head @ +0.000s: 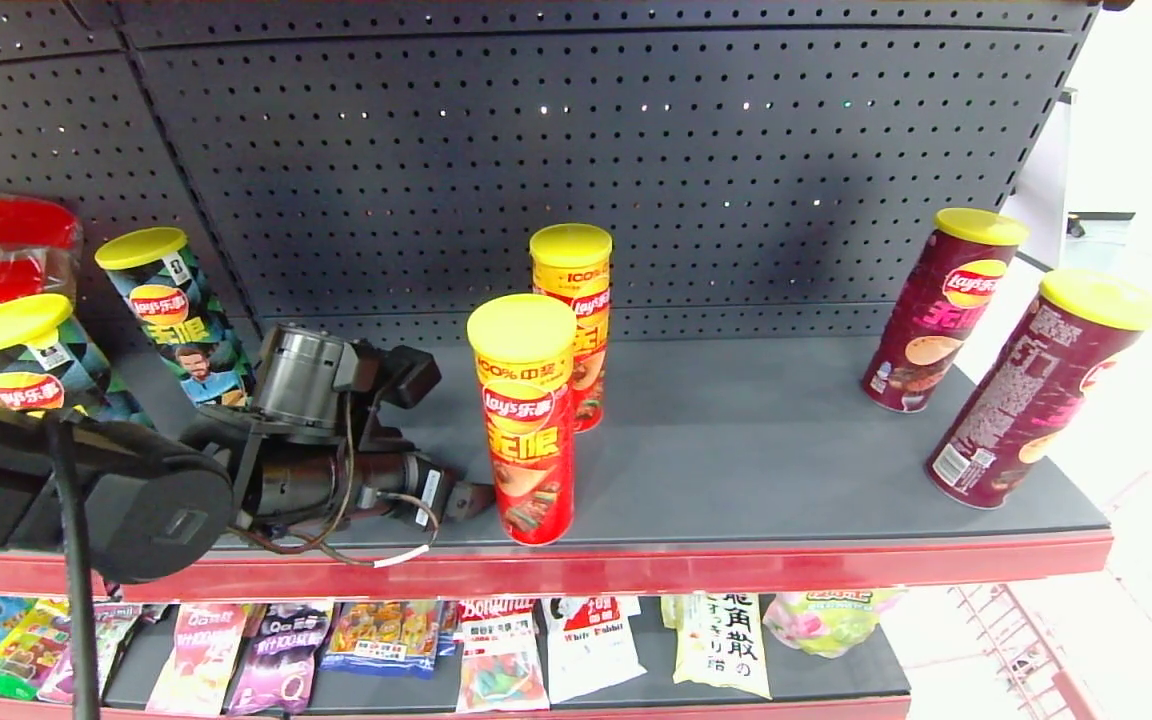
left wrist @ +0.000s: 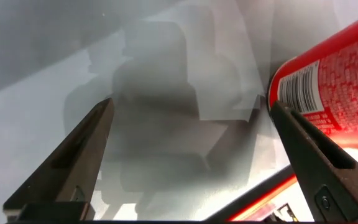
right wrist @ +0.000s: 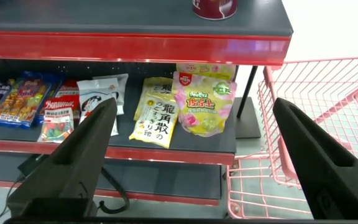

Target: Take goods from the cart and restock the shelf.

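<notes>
The left gripper (left wrist: 191,106) gapes wide and empty low over the shelf (head: 736,450), the red can (head: 524,430) upright just beside one jaw, so I'd back it straight out to avoid tipping that can.

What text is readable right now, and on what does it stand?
"100%": top band of the front red can and the rear red can.
Barcode on the front red can: digits too small to read.
On the maroon cans and teal cans: brand logos and large characters only, not quoted; fine print blurred.
On the bags below: brand print; small text unreadable.
</notes>
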### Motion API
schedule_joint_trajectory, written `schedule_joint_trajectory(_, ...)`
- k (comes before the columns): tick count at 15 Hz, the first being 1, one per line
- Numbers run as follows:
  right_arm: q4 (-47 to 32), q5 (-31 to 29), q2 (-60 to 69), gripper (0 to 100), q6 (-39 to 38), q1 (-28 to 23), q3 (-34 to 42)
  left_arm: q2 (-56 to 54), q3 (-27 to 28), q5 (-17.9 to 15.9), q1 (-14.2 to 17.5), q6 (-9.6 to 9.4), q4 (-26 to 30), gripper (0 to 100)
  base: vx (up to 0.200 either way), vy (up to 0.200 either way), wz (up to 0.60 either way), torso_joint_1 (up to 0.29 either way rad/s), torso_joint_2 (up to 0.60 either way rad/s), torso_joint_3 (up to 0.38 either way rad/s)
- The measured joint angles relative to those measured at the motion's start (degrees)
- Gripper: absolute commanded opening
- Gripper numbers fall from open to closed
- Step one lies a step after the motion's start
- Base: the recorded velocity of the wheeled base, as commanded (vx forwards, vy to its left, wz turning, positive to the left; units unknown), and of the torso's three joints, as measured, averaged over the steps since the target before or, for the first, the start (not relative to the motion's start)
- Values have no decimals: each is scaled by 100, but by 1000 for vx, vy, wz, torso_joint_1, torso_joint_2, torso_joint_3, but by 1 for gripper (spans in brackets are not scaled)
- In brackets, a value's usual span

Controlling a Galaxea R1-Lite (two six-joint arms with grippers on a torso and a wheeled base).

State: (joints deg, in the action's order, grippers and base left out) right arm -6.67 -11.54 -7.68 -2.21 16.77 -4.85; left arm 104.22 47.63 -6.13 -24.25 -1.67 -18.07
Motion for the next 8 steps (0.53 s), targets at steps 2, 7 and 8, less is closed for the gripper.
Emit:
schedule_joint_trajectory(2,0,2,0,100,-4,1,1,30,57,1,-9,1,6,100,0,0,0,0,0,0)
schedule_joint_trajectory(7,-2,2,-2,100,-6,0,0,50,60,-7,-85,9,26,100,0,0,0,0,0,0)
schedule_joint_trajectory(8,-2,2,-2,100,-6,0,-2,46,38,-13,-85,6,26,100,0,0,0,0,0,0)
